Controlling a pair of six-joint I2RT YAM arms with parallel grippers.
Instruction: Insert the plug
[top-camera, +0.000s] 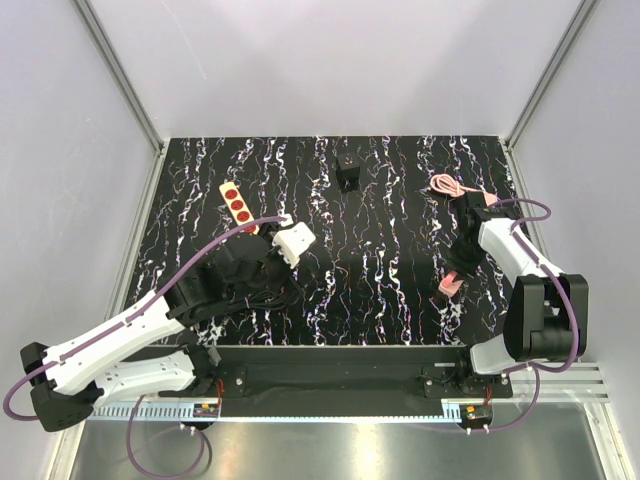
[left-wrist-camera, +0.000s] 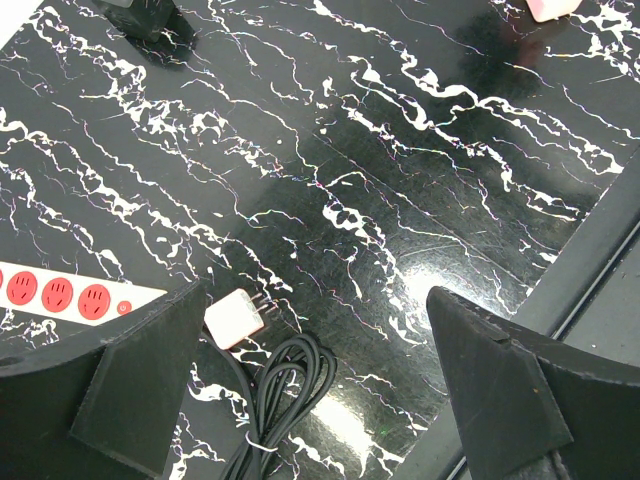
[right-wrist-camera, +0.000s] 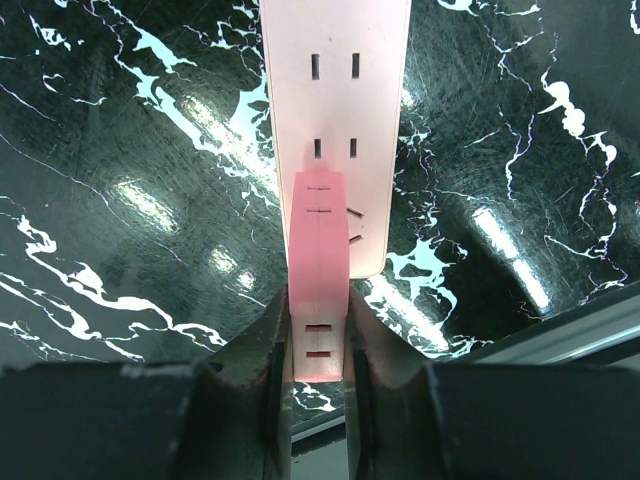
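**Lining up a pink plug over an unheld strip**

We judge the biggest risk to be the pale pink strip (right-wrist-camera: 335, 90) in the upper middle of the right wrist view. Nothing holds it down on the table (top-camera: 400, 300), so a push from the plug could slide or tip it instead of seating the pins. Next is the pink plug (right-wrist-camera: 318, 250) itself, pinched between the pressed-together fingers of the right gripper (right-wrist-camera: 318, 310) and lying over the strip's lower end. The hold sits near one end only, so we think the plug could pivot under load. We cannot see its pins, nor whether they are over a slot pair, so it may meet the plain face.

Around it, the strip with red sockets (left-wrist-camera: 60, 292) lies at the left edge of the left wrist view. A coiled black cable (left-wrist-camera: 285, 385) sits at the bottom middle there. A pink cable (top-camera: 448, 185) lies at the upper right of the top view and a small black block (top-camera: 348, 176) at the upper middle. A white plug (left-wrist-camera: 236, 318) rests just beside one finger of the left gripper (left-wrist-camera: 315, 295), whose jaws are spread wide and hold nothing. Nothing we can see bars the pink plug's way.
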